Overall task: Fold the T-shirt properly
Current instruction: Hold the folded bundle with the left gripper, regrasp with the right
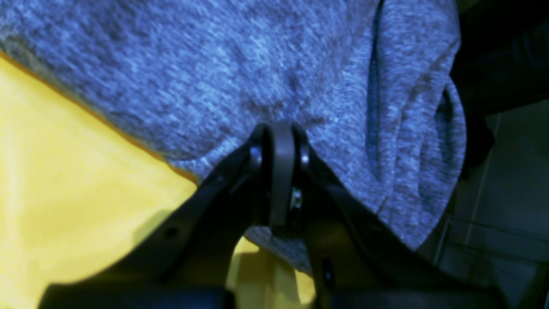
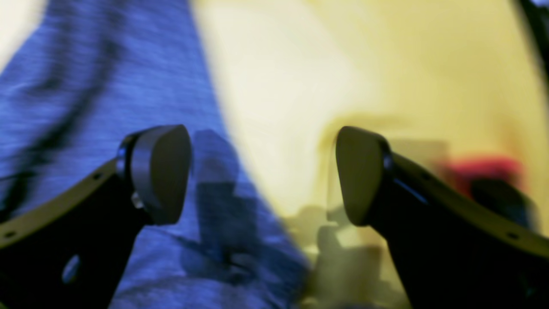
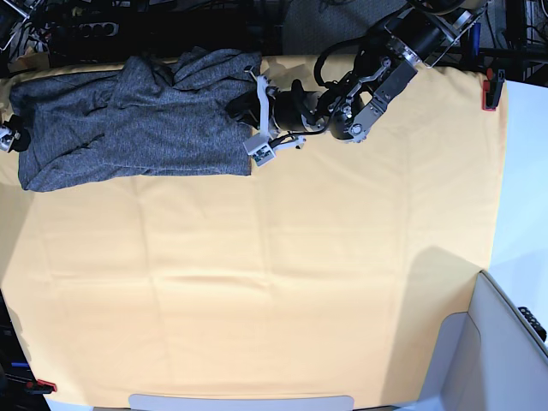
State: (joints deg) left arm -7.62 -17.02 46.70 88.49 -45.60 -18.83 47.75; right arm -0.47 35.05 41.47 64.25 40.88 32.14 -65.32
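The T-shirt [image 3: 128, 120] lies bunched along the far left edge of the yellow table cloth [image 3: 282, 274] in the base view. At the shirt's right edge, the left gripper [image 1: 279, 146] is fully closed, empty, above the grey fabric. The right gripper [image 2: 261, 171] stands wide apart, holding nothing, one finger [image 2: 158, 171] over the shirt, the other over cloth.
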